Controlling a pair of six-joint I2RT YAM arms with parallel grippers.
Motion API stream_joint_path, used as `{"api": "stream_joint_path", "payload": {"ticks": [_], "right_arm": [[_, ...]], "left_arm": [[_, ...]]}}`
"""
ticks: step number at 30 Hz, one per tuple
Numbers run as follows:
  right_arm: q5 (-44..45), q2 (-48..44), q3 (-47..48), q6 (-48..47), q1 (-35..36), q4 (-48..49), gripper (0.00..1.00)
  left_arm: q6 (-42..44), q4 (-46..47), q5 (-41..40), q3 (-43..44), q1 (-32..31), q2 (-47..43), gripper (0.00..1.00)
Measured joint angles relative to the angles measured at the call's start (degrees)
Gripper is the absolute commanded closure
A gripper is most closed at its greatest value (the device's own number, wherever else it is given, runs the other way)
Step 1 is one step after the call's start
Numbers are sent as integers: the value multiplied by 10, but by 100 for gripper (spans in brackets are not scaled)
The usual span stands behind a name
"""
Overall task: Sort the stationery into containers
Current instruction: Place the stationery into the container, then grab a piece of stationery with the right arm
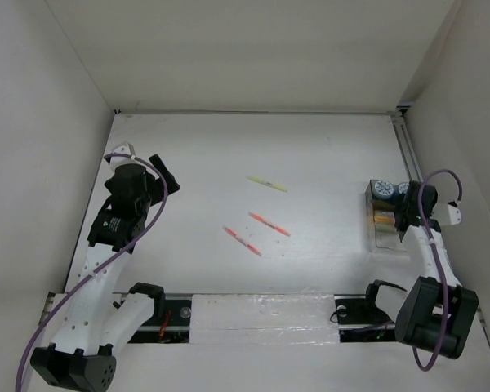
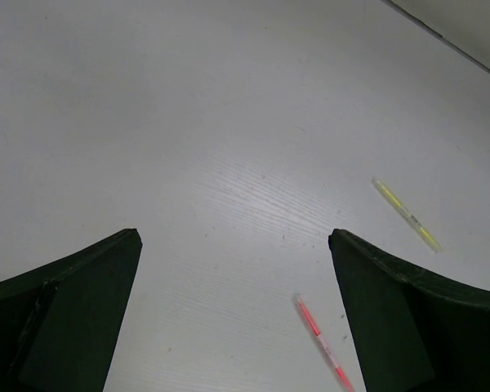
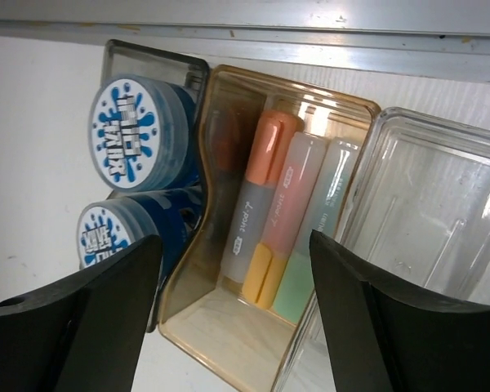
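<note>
- The white desk (image 1: 310,147) carried everything, walled in by pale panels on three sides.
- The left tool (image 2: 233,237) hung above bare desk on the left side, its jaws spread wide and holding nothing.
- The right tool (image 3: 234,241) hovered directly over the tray at the desk's right edge, its jaws well apart and gripping nothing.
- The clear tray (image 3: 294,82) sat against the right rail. A clear plastic section (image 3: 441,196) adjoined its tan compartment, possibly a lid, though the wrist view left that unsettled.
- Two blue-and-white rolls (image 3: 131,131) filled the tray's dark end compartment, standing side by side.
- Three markers (image 3: 265,163), capped orange, yellow and green, lay packed together in the tan compartment.
- A yellow pen (image 1: 267,184) lay loose mid-desk, well apart from the tray.
- Two red-pink pens (image 1: 269,224) lay nearer the arms, close together and roughly parallel.
</note>
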Motion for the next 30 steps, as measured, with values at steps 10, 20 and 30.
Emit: {"api": "stream_joint_path", "payload": {"ticks": [10,20,30], "right_arm": [[-119,-102,10,-142,22,60,16],[-308,64,197,-421,282,98,13],[-385,414,491,-643,432,-54,14]], "left_arm": [[0,0,-2,0,0,2,0],[-2,-1,-27,0,0,5,0],[-2,-2,-32,0,0,10,0]]}}
